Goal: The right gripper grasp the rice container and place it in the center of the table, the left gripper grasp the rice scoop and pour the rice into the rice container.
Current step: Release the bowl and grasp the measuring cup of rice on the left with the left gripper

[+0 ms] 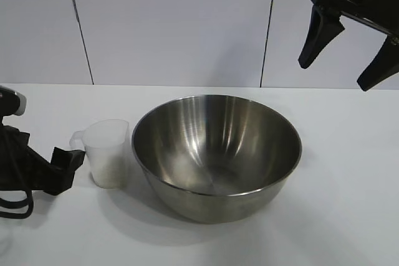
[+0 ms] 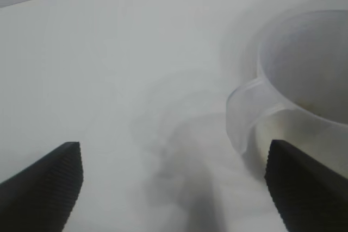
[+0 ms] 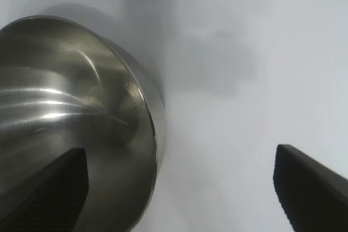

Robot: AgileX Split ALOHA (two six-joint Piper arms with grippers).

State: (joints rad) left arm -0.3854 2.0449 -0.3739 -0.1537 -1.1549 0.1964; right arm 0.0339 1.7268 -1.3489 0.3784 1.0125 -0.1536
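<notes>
Left gripper (image 1: 65, 165) at lower left, fingers wide apart, basically level with rice scoop (image 1: 107, 152) just to its right, handle facing it.

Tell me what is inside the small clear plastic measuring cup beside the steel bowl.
The small transparent plastic measuring cup holds a low pale layer of white rice grains at its bottom, seen through the wall. The cloudy plastic hides individual grains and how deep the layer is.

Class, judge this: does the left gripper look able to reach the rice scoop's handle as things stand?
Probably yes: the left gripper is open beside the rice scoop, and only bare table lies before the handle.
</notes>
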